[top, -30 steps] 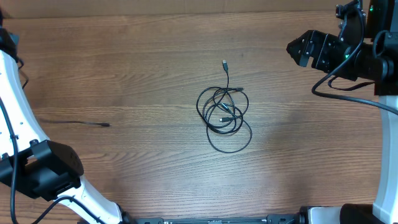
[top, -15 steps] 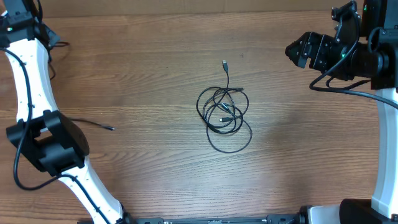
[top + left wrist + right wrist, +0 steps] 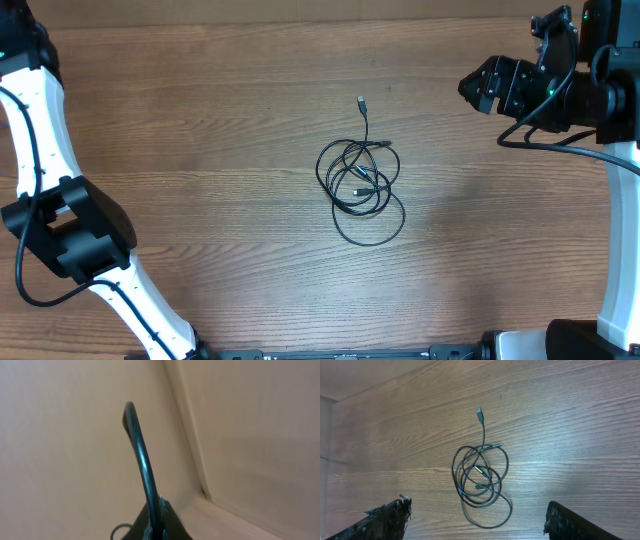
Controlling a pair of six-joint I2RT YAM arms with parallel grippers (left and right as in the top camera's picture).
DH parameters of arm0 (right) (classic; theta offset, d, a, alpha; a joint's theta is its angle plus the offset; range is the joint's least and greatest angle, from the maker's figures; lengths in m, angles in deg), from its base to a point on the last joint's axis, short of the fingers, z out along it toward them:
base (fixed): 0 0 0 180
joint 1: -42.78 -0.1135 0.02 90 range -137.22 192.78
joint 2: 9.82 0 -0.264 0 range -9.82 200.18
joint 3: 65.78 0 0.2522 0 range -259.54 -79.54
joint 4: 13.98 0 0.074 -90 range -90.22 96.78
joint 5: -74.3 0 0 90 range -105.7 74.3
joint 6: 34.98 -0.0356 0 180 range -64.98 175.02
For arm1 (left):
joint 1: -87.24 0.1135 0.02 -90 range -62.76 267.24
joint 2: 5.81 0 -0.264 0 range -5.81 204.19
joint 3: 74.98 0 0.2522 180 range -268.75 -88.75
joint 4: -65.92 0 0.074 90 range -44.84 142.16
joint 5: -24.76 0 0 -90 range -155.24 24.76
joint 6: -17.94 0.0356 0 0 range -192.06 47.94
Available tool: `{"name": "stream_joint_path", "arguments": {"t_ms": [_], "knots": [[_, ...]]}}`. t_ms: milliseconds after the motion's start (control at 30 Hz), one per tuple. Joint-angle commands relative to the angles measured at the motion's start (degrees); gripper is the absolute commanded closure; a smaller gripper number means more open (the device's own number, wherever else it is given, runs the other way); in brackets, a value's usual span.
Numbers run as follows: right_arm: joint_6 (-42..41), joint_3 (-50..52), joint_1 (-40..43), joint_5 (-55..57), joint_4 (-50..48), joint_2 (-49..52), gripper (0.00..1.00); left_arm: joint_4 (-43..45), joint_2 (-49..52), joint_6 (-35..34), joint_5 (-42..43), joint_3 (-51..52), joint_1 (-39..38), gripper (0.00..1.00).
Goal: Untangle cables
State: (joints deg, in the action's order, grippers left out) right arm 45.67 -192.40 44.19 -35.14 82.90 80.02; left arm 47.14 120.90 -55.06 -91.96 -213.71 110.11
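Cables point(image 3: 360, 180) knotted at table point(image 3: 200, 120) centre, left gripper point(image 3: 155, 527) clamped on lone cable point(image 3: 142, 460), right gripper point(image 3: 476, 510) wide apart, two o'clock.

I see a brown wood-grain table point(image 3: 200, 120), evenly lit; soft glare on the grain. My left wrist view shows plain beige wall point(image 3: 60, 460); two faces meet.

**Tally: two arms, two grippers, one bundle, one lone cord**

There is one worktop point(image 3: 200, 120). Two arms stand at it, the left arm point(image 3: 40, 130) and the right arm point(image 3: 625, 230). Each carries one gripper, the left gripper point(image 3: 152, 522) and the right gripper point(image 3: 470, 85). One tangled bundle of cables point(image 3: 360, 185) lies on the wood, its cords overlapping too much to count. One single cord point(image 3: 142, 460) shows apart from the bundle, in the left wrist view.
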Motion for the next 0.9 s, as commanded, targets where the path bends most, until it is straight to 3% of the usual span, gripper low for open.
{"name": "stream_joint_path", "arguments": {"t_ms": [0, 167, 367, 500, 667, 867], "knots": [[0.4, 0.1, 0.2, 0.4, -0.3, -0.1, 0.13, 1.8, -0.7, 15.8, 0.1, -1.7, -1.1, 0.96], [0.4, 0.1, 0.2, 0.4, -0.5, -0.1, 0.13, -7.2, 2.9, 14.8, 6.6, -1.7, -0.8, 0.96], [0.4, 0.1, 0.2, 0.4, 0.0, -0.1, 0.13, -12.1, 11.8, 7.2, 7.3, -1.7, -1.2, 0.96], [0.4, 0.1, 0.2, 0.3, 0.3, -0.1, 0.13, -13.9, 15.8, 7.0, 7.5, -1.7, -3.0, 0.96], [0.4, 0.1, 0.2, 0.4, 0.1, -0.1, 0.13, -16.9, 16.5, 6.9, 15.0, -1.4, -5.7, 0.96], [0.7, 0.1, 0.2, 0.4, 0.1, -0.1, 0.13, -15.4, 16.0, 7.0, 2.5, -1.4, -10.0, 0.96]]}}
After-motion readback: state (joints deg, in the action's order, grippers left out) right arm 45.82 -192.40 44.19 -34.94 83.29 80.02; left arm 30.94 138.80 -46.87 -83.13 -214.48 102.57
